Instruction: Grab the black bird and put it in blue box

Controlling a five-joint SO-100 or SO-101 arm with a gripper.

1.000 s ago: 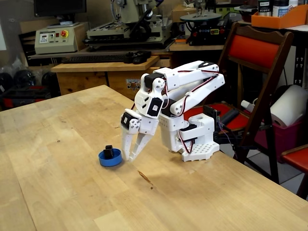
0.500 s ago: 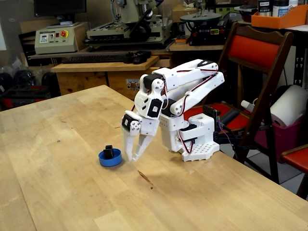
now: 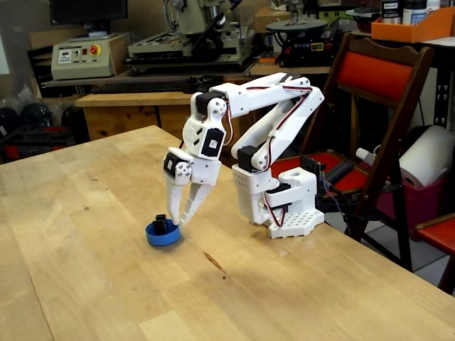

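While your gripper [image 3: 175,222] hangs parted over the blue box [image 3: 163,234], the black bird [image 3: 163,225] sits inside.
Descend carelessly and you could knock it out.

Wooden table [image 3: 85,249], red chair [image 3: 380,78], orange bin [image 3: 416,28].

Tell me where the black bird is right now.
In the fixed view, the black bird sits inside the blue box, left of centre, just below the hand.

Matt pale wood table [image 3: 85,249], smooth white plastic arm [image 3: 263,106], glossy blue box [image 3: 163,235].
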